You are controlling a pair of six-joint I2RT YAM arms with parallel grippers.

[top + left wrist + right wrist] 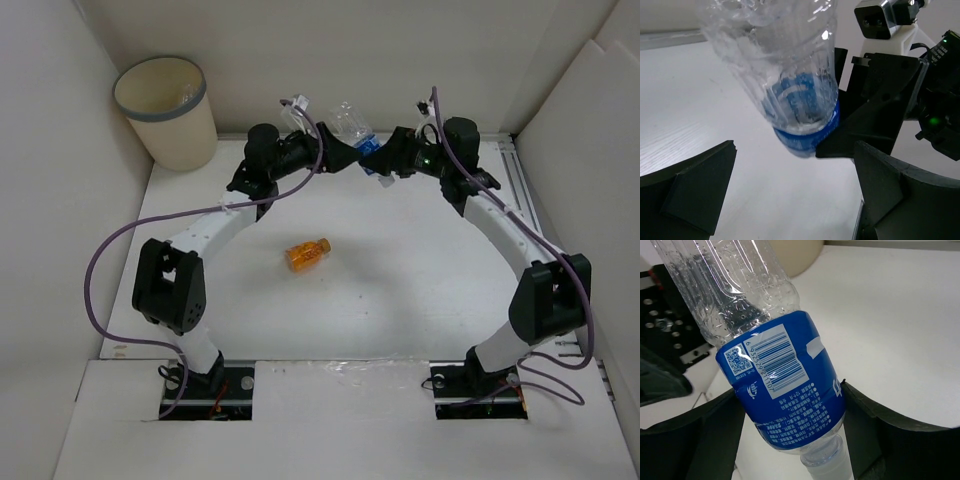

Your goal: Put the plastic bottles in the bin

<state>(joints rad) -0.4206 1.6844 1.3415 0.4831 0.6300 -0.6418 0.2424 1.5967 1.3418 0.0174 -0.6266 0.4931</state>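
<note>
My right gripper is shut on a clear plastic bottle with a blue label at its label end, neck towards the wrist, and holds it tilted above the table at the far middle. My left gripper is open, its jaws wide apart just short of the same bottle, not touching it. An orange-filled bottle lies on the table centre. The cream bin stands at the far left corner; something clear shows inside it.
White walls enclose the table on the left, back and right. The bin's side also shows at the top of the right wrist view. The two arms meet nose to nose at the far middle, with purple cables looping off each.
</note>
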